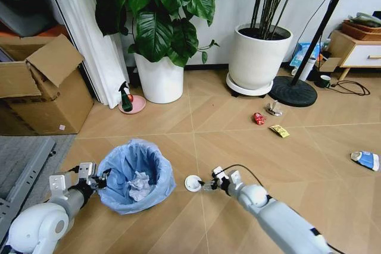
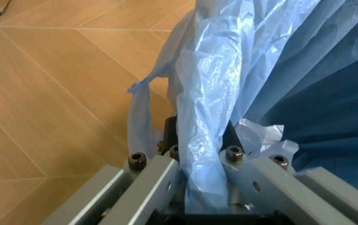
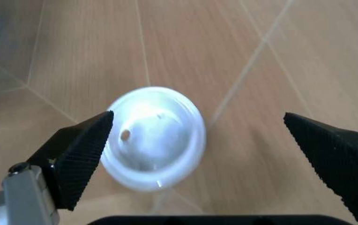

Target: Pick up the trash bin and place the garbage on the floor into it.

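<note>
1. The left gripper (image 1: 102,178) sits at the left rim of the trash bin (image 1: 136,176), its fingers clamped together on the light-blue plastic bag (image 2: 210,117) folded over that rim; the left wrist view shows the film pinched between the two metal fingers (image 2: 160,178).
2. The trash bin stands on the wooden floor (image 1: 238,141), low and left of centre, with a crumpled white tissue (image 1: 140,185) inside it.
3. Just right of the bin lies a white disc (image 1: 193,183) on the floor.
4. The right gripper (image 1: 209,185) is low beside the disc, fingers spread wide apart; in the right wrist view one black pad (image 3: 82,157) overlaps the disc (image 3: 154,138).
5. Farther right, near the plant pot (image 1: 259,57), lie a crushed red can (image 1: 259,118), a crumpled wrapper (image 1: 274,108) and a yellow wrapper (image 1: 279,131); a blue-and-white packet (image 1: 365,160) lies at the far right.
</note>
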